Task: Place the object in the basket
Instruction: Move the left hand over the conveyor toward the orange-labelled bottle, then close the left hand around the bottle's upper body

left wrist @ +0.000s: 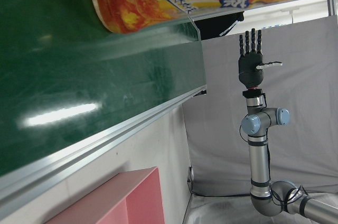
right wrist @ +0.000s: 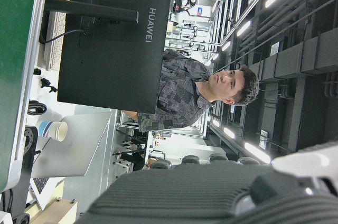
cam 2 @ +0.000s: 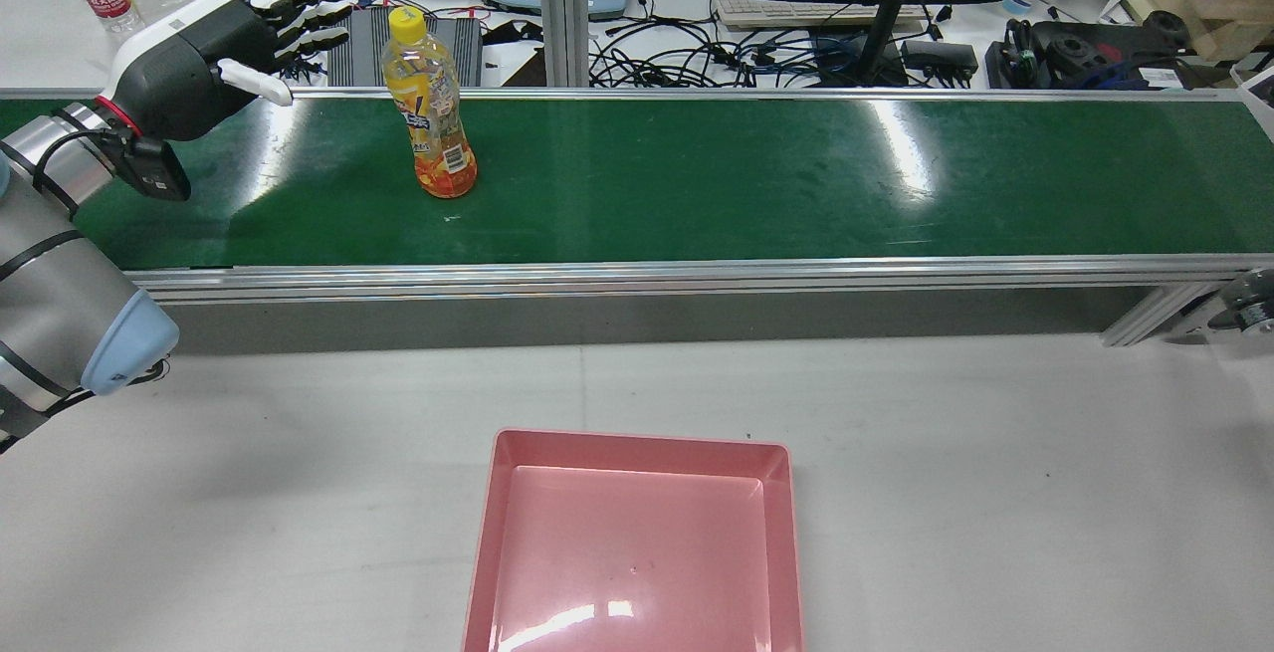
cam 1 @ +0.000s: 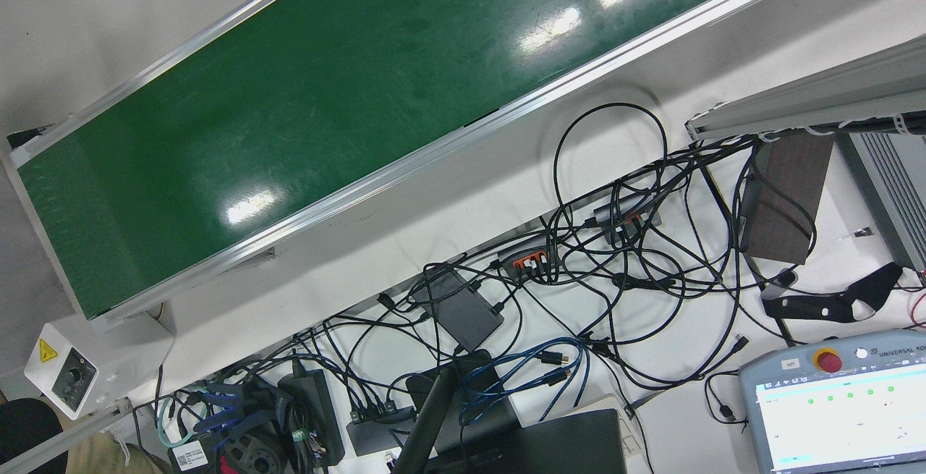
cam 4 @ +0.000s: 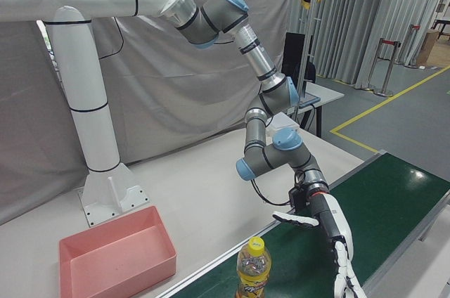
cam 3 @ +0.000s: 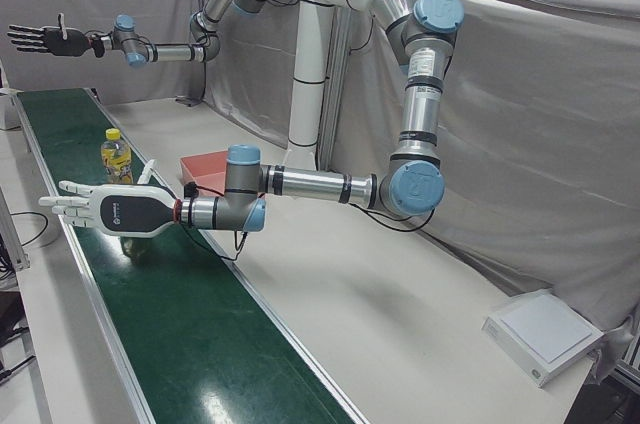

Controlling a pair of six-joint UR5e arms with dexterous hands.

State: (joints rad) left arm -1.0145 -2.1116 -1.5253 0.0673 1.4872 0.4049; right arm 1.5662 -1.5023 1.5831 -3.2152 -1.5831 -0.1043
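Although the front view shows no arm, it shows the green conveyor belt (cam 1: 304,112), a cable tangle (cam 1: 579,293) and a teach pendant (cam 1: 839,401) cut off at the frame edge, its casing reading "UNIVERSAL RO".

Rear view: the left hand (cam 2: 214,50) hovers over the belt's left end, fingers spread, holding nothing. The bottle (cam 2: 430,105), yellow-capped with orange drink inside, stands upright on the belt just beyond the fingertips, apart from them. Its label print is too small to read. The pink basket (cam 2: 637,543) lies on the table well nearer the robot than the hand, with nothing in it; its near edge is cut off.

Left-front view: the right hand (cam 3: 45,39) is raised far along the belt, fingers spread and holding nothing.

Right-front view: the left hand's fingertips and the bottle's base are cut off.

Left hand view: the bottle shows from its base up to its shoulder, one side cut off; its characters are cropped.

Right hand view: a monitor (right wrist: 113,39) reads "HUAWEI"; a person (right wrist: 185,97) stands behind it, beside a paper cup (right wrist: 52,130).
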